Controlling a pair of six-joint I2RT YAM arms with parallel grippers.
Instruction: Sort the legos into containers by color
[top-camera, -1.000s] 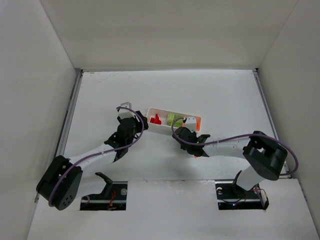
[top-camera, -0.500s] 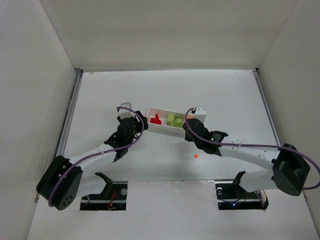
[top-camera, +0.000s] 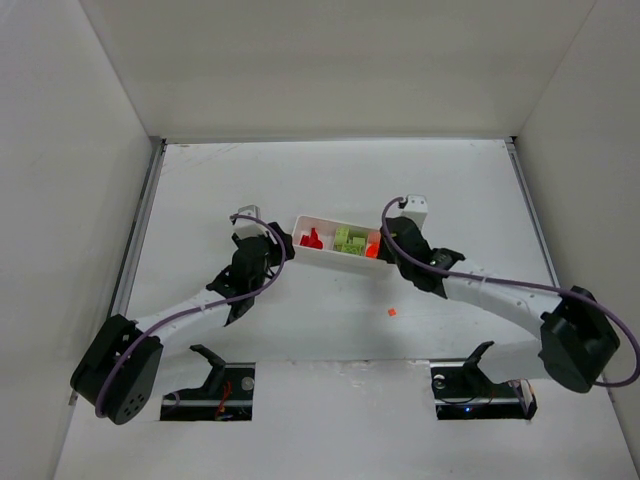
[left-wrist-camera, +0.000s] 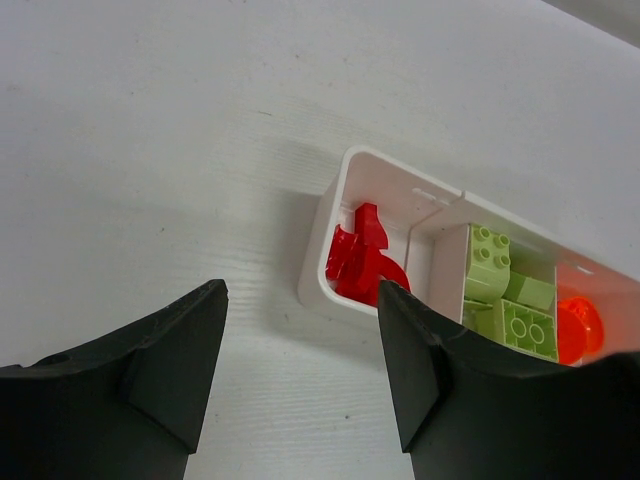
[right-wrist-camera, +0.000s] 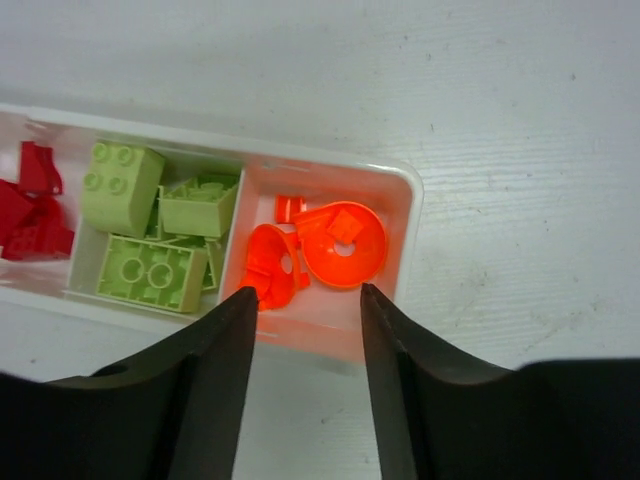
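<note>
One orange lego (top-camera: 391, 312) lay alone on the table (top-camera: 460, 190), well apart from the tray (top-camera: 322, 253) and toward six o'clock of its right end in the overhead view. It was too small there to tell which way its long axis ran. The other bricks sat sorted in the tray: red legos (right-wrist-camera: 35, 210) in the left compartment, green legos (right-wrist-camera: 150, 270) in the middle one, and orange pieces (right-wrist-camera: 335, 240) in the orange compartment (right-wrist-camera: 408, 190) at the right end. The right gripper (right-wrist-camera: 307, 295) hovered directly over that orange compartment, its fingers spread with nothing between them. That put the stray brick at roughly six o'clock from it, back toward the arm bases and near the right forearm. The left gripper (left-wrist-camera: 300, 290) hung just beside the tray's left end, fingers likewise parted and empty, with the stray at about four o'clock and farther off. In my judgement the right arm was the nearer one, and the coming move turned on drawing it toward six o'clock, then down onto the brick — a tiny target for fingers that broad.
</note>
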